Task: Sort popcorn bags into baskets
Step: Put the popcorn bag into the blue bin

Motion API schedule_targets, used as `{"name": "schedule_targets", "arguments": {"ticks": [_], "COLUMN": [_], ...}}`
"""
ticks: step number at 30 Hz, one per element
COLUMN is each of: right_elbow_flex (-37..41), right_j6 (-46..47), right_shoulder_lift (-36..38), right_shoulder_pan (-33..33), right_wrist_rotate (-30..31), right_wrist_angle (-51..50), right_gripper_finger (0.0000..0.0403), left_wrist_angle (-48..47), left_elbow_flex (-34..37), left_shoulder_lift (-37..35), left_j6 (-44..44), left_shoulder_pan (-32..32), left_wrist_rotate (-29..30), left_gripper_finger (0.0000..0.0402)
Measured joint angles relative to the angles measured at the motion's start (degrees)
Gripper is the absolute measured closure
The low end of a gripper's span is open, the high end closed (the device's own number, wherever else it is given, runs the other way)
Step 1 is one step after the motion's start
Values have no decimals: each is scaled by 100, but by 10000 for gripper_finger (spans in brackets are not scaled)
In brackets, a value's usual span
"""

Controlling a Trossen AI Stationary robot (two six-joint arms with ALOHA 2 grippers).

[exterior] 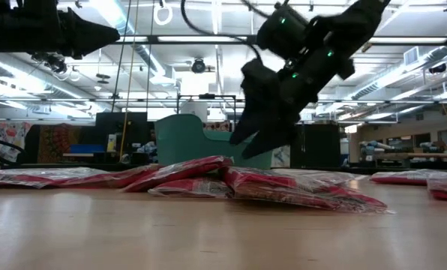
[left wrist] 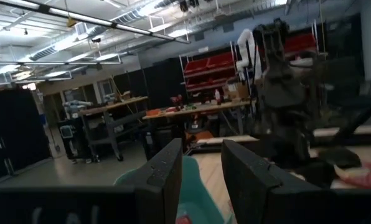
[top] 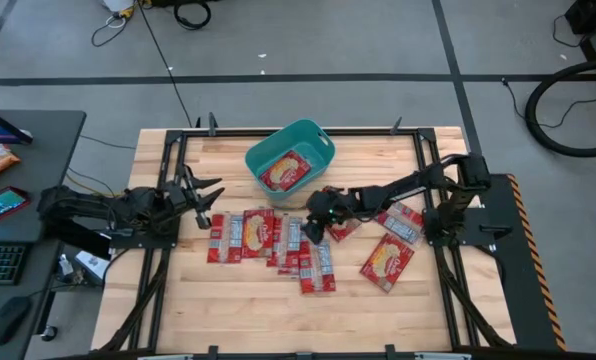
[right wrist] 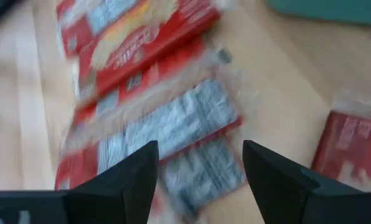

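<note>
Basket (top: 308, 140): one teal tub, at the far middle of the wooden counter (top: 238, 310). It also shows in the low view (exterior: 180, 135) behind the packets and in the left wrist view (left wrist: 195, 186) past the fingers.

Popcorn bag in the basket (top: 286, 171): one red packet, lying flat inside the tub.

Popcorn bags on the counter: roughly eight, all flat.
- A row of overlapping packets near the counter's middle, starting at the left end (top: 221, 238), with a second (top: 256, 233) beside it. Several more overlap toward the row's right end (top: 316, 268), where an exact count cannot be made.
- One packet (top: 344, 226) just beside the right gripper.
- One packet (top: 401, 220) under the right arm's forearm, partly covered.
- One packet (top: 387, 262) lying apart toward the right near side, label up.

Right gripper (top: 313, 226): one, reaching to the counter's middle, poised above the right end of the row. Its fingers (right wrist: 285, 180) are spread wide with nothing between them; the right wrist view shows packets (right wrist: 179, 121) lying below the gap.

Left gripper (top: 204, 194): one, held at the left side of the counter, off the surface, pointing toward the basket. Its fingers (left wrist: 167, 177) are parted by a narrow gap and hold nothing.
</note>
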State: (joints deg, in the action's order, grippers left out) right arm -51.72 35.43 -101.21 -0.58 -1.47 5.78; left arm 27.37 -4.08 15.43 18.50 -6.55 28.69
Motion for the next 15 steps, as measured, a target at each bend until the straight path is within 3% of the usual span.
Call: {"name": "schedule_targets", "arguments": {"ticks": [7,15], "right_elbow_flex": [9,-2], "right_j6": [1061,1355], "right_shoulder_lift": [-488,-821], "right_shoulder_pan": [-330,-402], "right_wrist_rotate": [-996,-1294], "right_wrist_angle": [627,1757], "right_gripper_finger": [166,170], "left_wrist_angle": [17,-20], "left_elbow_flex": [-2,-2], "left_shoulder_lift": [72,123], "left_j6": [15,-135], "left_shoulder_pan": [0,0], "left_wrist_rotate": [-24,-44], "left_gripper_finger": [283,283]}}
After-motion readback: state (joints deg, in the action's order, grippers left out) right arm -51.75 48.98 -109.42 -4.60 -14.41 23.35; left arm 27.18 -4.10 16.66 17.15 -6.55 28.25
